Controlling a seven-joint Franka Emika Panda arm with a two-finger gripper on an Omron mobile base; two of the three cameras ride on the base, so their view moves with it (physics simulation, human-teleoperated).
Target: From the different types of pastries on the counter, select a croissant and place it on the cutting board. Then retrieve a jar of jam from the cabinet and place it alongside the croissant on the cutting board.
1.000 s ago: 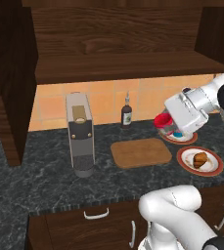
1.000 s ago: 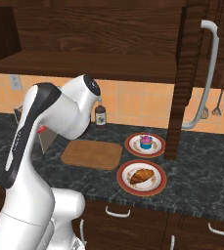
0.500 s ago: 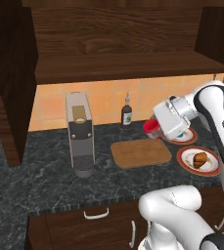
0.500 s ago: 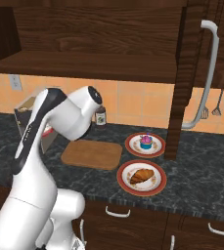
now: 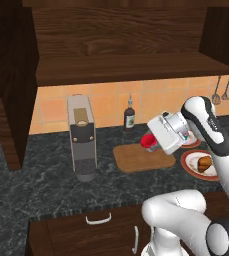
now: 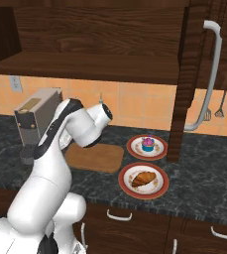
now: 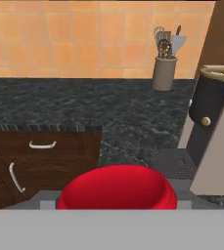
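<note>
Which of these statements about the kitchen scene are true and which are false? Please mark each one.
1. The gripper holds the jar of jam. True.
2. The croissant lies on the cutting board. False: it sits on a red-rimmed plate.
3. The cupcake sits on the farther plate. True.
4. The jar already rests on the board. False: it hangs above it, in the gripper.
5. The dark bottle stands on the cabinet shelf. False: it stands on the counter.
</note>
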